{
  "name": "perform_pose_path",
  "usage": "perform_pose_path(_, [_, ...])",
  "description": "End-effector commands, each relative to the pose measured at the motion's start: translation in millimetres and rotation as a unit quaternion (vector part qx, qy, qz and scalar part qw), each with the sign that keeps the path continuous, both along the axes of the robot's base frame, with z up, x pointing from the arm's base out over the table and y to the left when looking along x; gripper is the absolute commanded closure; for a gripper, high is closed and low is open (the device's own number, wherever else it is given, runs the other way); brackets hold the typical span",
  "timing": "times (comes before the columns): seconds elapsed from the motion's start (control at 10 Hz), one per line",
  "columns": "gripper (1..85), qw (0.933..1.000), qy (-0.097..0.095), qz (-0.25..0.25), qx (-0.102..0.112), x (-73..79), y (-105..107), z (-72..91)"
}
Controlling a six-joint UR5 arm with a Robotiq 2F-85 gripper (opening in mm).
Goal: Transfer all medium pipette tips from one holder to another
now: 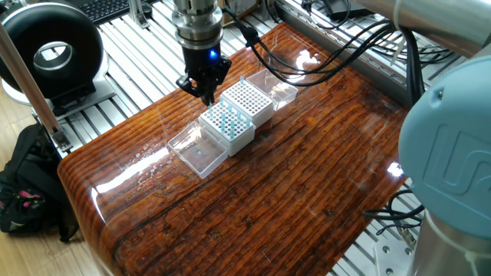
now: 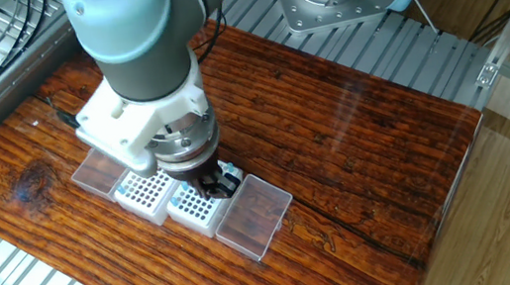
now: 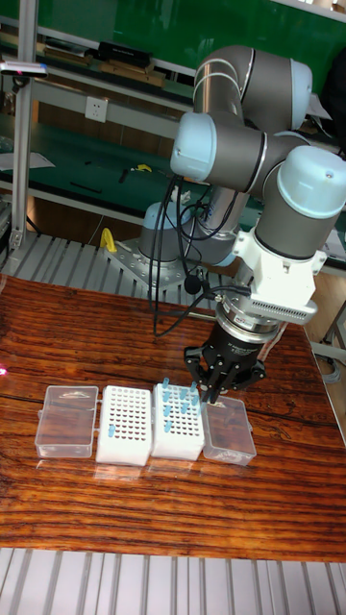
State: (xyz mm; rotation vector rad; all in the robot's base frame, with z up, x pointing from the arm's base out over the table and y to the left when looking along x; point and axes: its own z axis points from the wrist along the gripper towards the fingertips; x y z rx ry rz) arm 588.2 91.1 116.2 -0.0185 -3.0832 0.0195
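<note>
Two white grid holders stand side by side. One holder (image 1: 230, 126) (image 3: 179, 420) carries several light-blue medium pipette tips (image 1: 229, 116) (image 3: 167, 405). The other holder (image 1: 248, 100) (image 3: 126, 424) has only one tip. My gripper (image 1: 206, 96) (image 2: 213, 184) (image 3: 206, 390) hangs low over the far corner of the fuller holder, on the side near a clear lid. Its fingers are shut on one thin medium pipette tip, which barely shows below them.
Clear lids lie at both ends of the holder row (image 1: 200, 152) (image 1: 275, 86) (image 3: 67, 419) (image 3: 228, 430). The wooden table (image 1: 291, 192) borders aluminium rails. A black round device (image 1: 52, 52) stands off the table, and cables (image 1: 330, 46) run at the back.
</note>
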Motion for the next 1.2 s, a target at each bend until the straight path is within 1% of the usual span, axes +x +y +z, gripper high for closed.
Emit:
perform_pose_path(0.0, [84.0, 1.0, 0.006, 0.004, 0.002, -3.9, -1, -3.4])
perform_pose_path(0.2, [84.0, 1.0, 0.007, 0.002, 0.006, -4.2, -1, -4.2])
perform_pose_path(0.5, [84.0, 0.9999, 0.011, 0.0, 0.009, -2.0, 0, 6.7])
perform_pose_path(0.6, [84.0, 0.9999, 0.01, 0.001, 0.014, -0.6, 1, 7.1])
perform_pose_path(1.1, [84.0, 0.9999, 0.002, 0.0, 0.012, 3.5, 1, -2.9])
